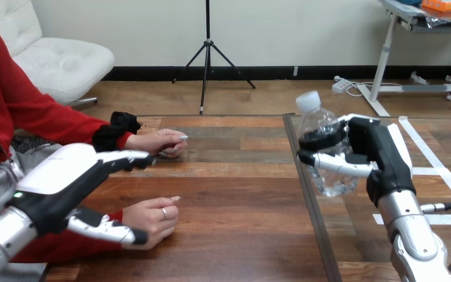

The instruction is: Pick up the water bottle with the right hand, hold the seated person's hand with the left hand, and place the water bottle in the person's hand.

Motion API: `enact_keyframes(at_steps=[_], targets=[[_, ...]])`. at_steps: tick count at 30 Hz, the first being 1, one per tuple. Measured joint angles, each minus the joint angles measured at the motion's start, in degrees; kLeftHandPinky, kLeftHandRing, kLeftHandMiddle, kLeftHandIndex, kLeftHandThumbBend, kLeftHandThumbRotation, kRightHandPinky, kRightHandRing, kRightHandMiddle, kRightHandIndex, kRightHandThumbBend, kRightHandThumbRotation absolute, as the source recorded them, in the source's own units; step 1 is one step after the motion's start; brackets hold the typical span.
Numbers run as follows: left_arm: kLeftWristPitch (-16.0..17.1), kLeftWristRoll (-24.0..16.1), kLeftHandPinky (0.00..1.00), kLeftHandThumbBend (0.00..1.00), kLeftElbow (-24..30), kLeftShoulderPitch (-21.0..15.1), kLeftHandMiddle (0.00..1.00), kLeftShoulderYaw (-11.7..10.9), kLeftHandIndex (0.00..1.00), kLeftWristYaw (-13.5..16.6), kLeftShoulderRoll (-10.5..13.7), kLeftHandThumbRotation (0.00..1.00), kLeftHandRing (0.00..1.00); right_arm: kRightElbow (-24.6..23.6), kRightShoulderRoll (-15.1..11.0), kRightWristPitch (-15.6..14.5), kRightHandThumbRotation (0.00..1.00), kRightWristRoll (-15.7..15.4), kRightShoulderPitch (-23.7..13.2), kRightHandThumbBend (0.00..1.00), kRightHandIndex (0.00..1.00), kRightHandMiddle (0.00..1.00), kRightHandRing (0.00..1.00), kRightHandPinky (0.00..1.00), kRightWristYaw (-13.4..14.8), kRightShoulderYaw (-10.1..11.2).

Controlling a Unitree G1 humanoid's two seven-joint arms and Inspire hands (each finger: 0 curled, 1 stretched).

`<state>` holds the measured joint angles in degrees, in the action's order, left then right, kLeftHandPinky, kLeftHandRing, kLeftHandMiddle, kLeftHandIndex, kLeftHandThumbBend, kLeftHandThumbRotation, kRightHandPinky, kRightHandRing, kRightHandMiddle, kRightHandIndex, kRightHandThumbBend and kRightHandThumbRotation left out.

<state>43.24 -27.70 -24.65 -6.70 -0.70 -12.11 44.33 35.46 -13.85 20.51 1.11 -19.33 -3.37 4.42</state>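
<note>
Clear, white-capped water bottle (320,126) leans left, gripped by the right robot hand (383,160).

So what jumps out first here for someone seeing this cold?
The clear water bottle, gripped by the right hand and held tilted over the table's right side. At left, the open left hand sits between the person's farther hand and nearer hand, gripping neither.

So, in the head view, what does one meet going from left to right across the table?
left hand → person's near hand → water bottle → right hand
</note>
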Motion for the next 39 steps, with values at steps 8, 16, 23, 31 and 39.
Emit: enact_keyframes(at_steps=[8, 16, 23, 31, 39], targets=[[-2.13, -0.02, 0.75, 1.0, 0.19, -0.06, 0.81, 0.56, 0.83, -4.5, 2.6, 0.41, 0.79, -1.49, 0.85, -0.08, 0.0, 0.21, 0.0, 0.66, 0.19, 0.18, 0.12, 0.07, 0.01, 0.02], [-3.33, -1.25, 0.75, 1.0, 0.19, -0.34, 0.82, 1.46, 0.85, -7.24, 4.73, 0.41, 0.8, -1.84, 1.49, -0.22, 0.0, 0.88, 0.0, 0.65, 0.2, 0.17, 0.11, 0.07, -0.01, 0.02], [-4.18, -2.24, 0.76, 1.0, 0.13, -0.89, 0.83, 2.35, 0.85, -9.44, 6.16, 0.41, 0.81, -1.88, 2.29, -0.28, 0.0, 1.04, 0.04, 0.66, 0.2, 0.17, 0.11, 0.07, 0.08, 0.21], [-3.85, -2.43, 0.76, 1.0, -0.75, -2.54, 0.84, 3.52, 0.85, -10.01, 6.97, 0.4, 0.82, -2.58, 2.69, -0.28, 0.0, 0.75, 0.47, 0.66, 0.19, 0.17, 0.1, 0.06, 0.36, 0.18], [-3.68, -2.59, 0.76, 1.0, -2.9, -4.9, 0.84, 4.8, 0.85, -10.23, 7.38, 0.38, 0.82, -4.84, 3.02, -1.37, 0.0, 1.5, 1.14, 0.64, 0.19, 0.17, 0.1, 0.06, 0.07, 0.2]])
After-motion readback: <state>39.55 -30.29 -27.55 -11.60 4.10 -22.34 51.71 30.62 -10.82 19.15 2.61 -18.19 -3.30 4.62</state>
